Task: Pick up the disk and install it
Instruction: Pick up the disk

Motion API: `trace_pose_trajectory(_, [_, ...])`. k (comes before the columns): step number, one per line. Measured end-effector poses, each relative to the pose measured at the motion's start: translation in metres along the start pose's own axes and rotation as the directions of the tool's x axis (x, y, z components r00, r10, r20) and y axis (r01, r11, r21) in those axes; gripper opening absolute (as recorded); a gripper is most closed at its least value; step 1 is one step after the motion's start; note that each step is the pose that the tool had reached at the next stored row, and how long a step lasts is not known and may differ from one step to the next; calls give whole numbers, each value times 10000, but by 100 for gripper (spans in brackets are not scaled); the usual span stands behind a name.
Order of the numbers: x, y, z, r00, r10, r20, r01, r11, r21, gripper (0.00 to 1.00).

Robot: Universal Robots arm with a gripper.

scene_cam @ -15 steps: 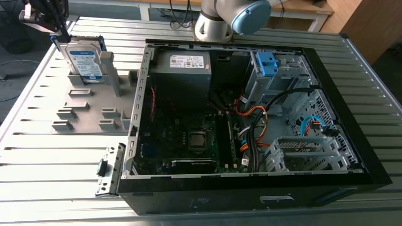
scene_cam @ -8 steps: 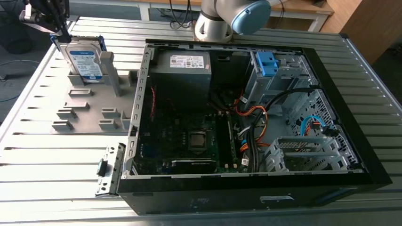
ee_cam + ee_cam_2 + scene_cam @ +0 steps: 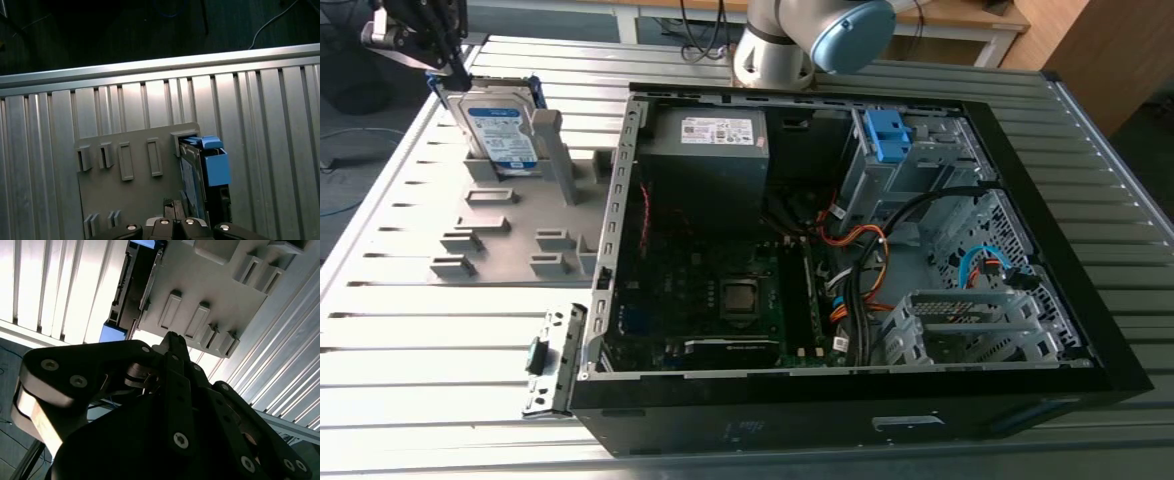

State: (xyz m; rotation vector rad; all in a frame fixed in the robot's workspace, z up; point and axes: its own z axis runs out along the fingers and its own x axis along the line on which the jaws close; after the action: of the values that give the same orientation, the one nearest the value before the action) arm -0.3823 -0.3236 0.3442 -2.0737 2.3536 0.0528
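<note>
The disk [image 3: 500, 125], silver with a white-and-blue label and a blue caddy, stands on edge in a slot of the grey holder plate [image 3: 494, 240] at the exterior view's upper left. My gripper [image 3: 454, 75] hangs just above the disk's top edge, shut and holding nothing. The first wrist view looks straight down on the gripper [image 3: 172, 206], with the disk [image 3: 192, 180] beside the fingertips and the holder plate [image 3: 125, 200] under them. In the second wrist view the gripper [image 3: 172, 336] points at the holder plate [image 3: 200, 285], with the disk's dark edge [image 3: 131, 290] next to it.
An open black computer case [image 3: 1107, 330] lies on the slatted aluminium table [image 3: 427, 340] to the exterior view's right of the holder. Inside it are a grey power supply [image 3: 707, 150], a blue bracket [image 3: 887, 135] in the drive cage and loose cables [image 3: 854, 240]. The arm's base [image 3: 781, 45] stands behind the case.
</note>
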Motion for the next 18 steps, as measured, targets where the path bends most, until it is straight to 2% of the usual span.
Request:
trace_pose_trajectory(1, [0,0,0,10000,0,-1,0,10000,0,11])
trace_pose_trajectory(2, [0,0,0,10000,0,0,0,10000,1,17])
trace_pose_trajectory(3, [0,0,0,10000,1,-1,-1,10000,0,17])
trace_pose_trajectory(4, [0,0,0,10000,0,-1,0,10000,0,23])
trace_pose_trajectory(5, [0,0,0,10000,0,-2,0,10000,1,23])
trace_pose_trajectory(8, [0,0,0,10000,0,-3,0,10000,0,41])
trace_pose_trajectory(9, [0,0,0,10000,0,-3,0,10000,1,41])
trace_pose_trajectory(10, [0,0,0,10000,0,-3,0,10000,1,47])
trace_pose_trajectory(12, [0,0,0,10000,0,-5,0,10000,1,47])
trace_pose_trajectory(13, [0,0,0,10000,0,-5,0,10000,1,53])
trace_pose_trajectory(18, [0,0,0,10000,0,-6,0,10000,1,53])
